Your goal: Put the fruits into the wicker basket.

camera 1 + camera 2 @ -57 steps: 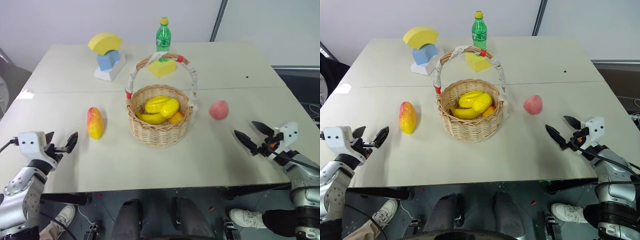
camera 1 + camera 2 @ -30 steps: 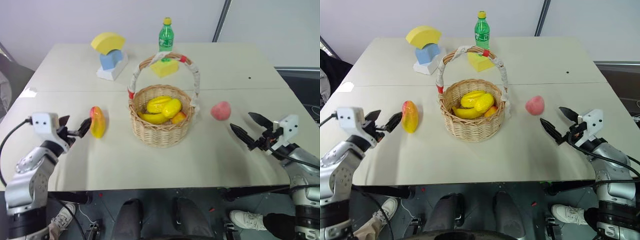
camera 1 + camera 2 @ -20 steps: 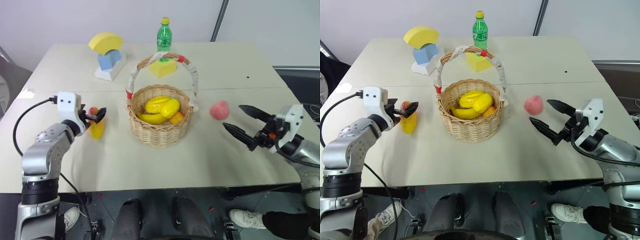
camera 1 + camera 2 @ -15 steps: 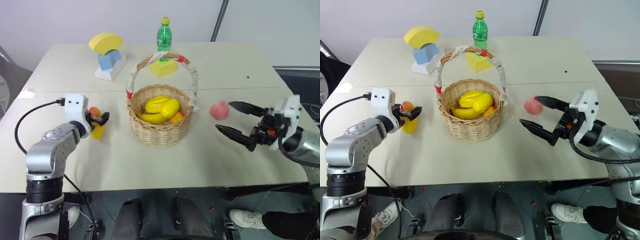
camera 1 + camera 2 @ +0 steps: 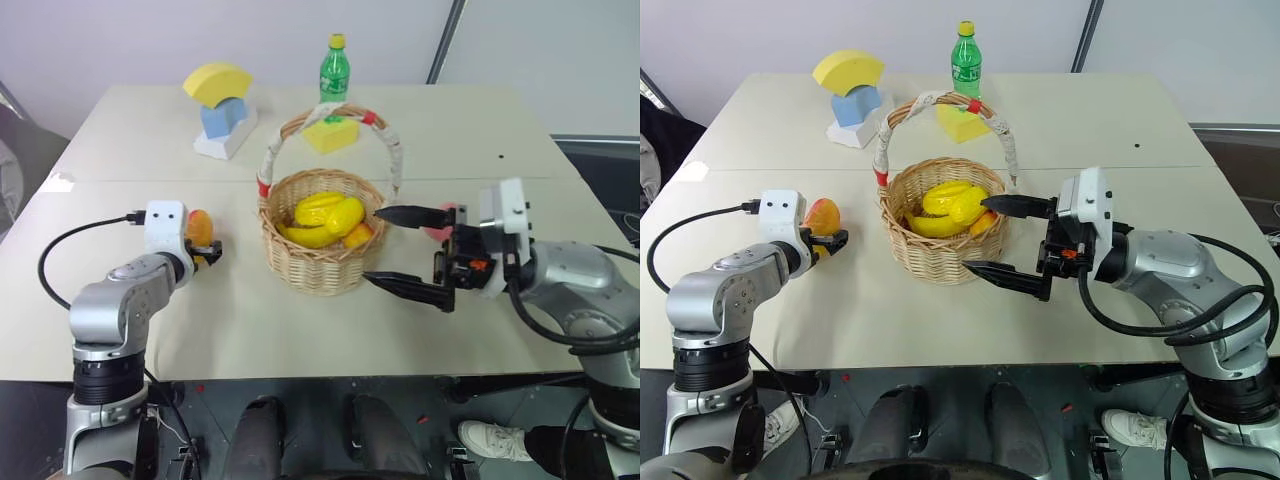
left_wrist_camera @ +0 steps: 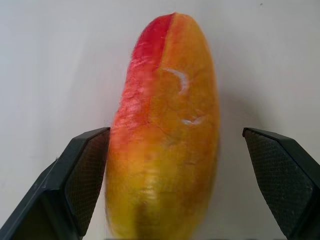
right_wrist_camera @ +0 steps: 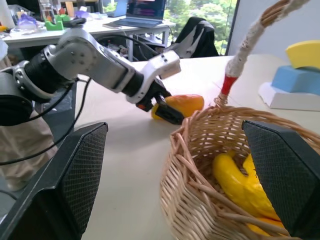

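Left gripper [image 6: 172, 195] now astride mango [image 6: 165, 130]

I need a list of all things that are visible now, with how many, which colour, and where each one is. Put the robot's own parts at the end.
table: 1, beige, under everything.
wicker basket: 1, tan, handle wrapped in white with red bands, middle of the table.
yellow fruits: several, yellow, one orange, inside the basket.
mango: 1, yellow-orange with a red blush, lying on the table left of the basket.
peach: 1, pinkish-red, right of the basket, mostly hidden behind the right gripper.
green bottle: 1, yellow cap, upright at the far side.
foam blocks: yellow arch on blue and white blocks, far left; one yellow block behind the basket.
left gripper: black fingers, open around the mango.
right gripper: black fingers, open, beside the basket.
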Tool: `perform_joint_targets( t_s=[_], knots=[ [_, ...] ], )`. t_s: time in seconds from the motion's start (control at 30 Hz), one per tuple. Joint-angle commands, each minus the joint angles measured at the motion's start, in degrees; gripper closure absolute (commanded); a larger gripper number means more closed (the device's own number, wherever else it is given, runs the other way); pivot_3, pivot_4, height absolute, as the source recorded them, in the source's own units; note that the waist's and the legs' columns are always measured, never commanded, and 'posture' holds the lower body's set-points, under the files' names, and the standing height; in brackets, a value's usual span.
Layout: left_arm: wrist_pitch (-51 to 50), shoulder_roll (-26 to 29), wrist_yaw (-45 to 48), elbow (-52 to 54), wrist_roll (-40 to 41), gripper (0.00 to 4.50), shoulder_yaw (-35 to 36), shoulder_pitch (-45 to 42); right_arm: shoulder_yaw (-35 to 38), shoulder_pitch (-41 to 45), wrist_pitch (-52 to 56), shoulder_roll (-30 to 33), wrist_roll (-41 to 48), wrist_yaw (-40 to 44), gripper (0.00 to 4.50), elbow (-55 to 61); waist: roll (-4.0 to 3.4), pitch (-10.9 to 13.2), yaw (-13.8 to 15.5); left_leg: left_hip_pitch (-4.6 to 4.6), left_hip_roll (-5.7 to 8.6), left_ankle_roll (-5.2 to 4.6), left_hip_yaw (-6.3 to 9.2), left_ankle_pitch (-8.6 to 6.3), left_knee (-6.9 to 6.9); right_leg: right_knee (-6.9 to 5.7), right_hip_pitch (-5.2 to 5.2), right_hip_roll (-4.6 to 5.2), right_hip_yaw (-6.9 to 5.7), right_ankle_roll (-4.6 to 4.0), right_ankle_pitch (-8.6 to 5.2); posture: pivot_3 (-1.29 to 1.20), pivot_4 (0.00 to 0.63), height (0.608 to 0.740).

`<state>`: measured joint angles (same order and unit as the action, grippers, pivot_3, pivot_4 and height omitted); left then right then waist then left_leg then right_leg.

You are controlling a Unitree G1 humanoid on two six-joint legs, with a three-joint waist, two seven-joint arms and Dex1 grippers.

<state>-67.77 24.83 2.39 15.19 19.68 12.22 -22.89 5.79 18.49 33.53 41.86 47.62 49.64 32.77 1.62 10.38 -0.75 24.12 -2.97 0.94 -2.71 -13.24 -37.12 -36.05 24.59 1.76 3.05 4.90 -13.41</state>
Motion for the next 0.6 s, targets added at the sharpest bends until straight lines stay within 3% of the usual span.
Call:
perform_joint_targets(
  t_s=[0.03, 0.13, 0.33, 0.47, 0.6],
  knots=[
    [3.9, 1.1, 1.1, -0.4, -1.7, 0.84, 0.3, -0.7, -0.5, 0.5, 0.0, -1.5, 1.4, -1.5, 0.0, 3.1, 0.0, 0.0, 0.0, 0.0, 0.0, 0.0, 0.0, 0.0, 0.0, -0.01, 0.01, 0.0, 0.0, 0.0, 0.0, 0.0, 0.15, 0.74],
    [4.6, 3.0, 2.3, -0.5, -2.9, 2.26, -0.1, -0.4, -0.7, 0.6, -0.1, -2.0, 1.2, -2.1, 0.0, 3.4, 0.0, 0.0, -0.1, 0.01, -0.01, 0.0, 0.0, 0.0, 0.01, -0.01, 0.02, 0.0, 0.0, 0.0, 0.0, 0.0, 0.15, 0.74],
    [12.3, 7.7, 9.1, 2.8, -2.1, 2.26, 2.6, 2.4, -0.1, 0.8, -0.7, -1.7, 0.1, -1.7, 0.0, 2.3, 0.0, 0.0, -0.1, 0.01, -0.01, 0.0, -0.01, 0.0, 0.02, -0.01, 0.04, 0.03, 0.0, -0.02, 0.0, 0.0, 0.15, 0.74],
    [17.2, 8.3, 26.2, 16.1, 15.5, 2.26, 10.4, 5.7, 2.6, -0.4, -1.8, 0.0, -1.6, -0.3, 0.0, -1.7, 0.07, 0.0, 0.0, 0.19, -0.03, 0.01, -0.05, 0.0, 0.02, 0.01, 0.18, 0.13, -0.02, -0.04, 0.0, 0.0, 0.15, 0.74],
    [13.9, 7.8, 29.7, 22.7, 26.6, 2.26, 7.7, 4.3, 4.8, -3.3, -3.6, 1.3, -4.1, 0.9, 0.0, -4.7, 0.04, 0.0, 0.2, 0.25, 0.11, 0.02, -0.11, 0.0, 0.02, 0.02, 0.18, 0.45, -0.1, -0.04, -0.01, 0.0, 0.15, 0.74]
  ],
)
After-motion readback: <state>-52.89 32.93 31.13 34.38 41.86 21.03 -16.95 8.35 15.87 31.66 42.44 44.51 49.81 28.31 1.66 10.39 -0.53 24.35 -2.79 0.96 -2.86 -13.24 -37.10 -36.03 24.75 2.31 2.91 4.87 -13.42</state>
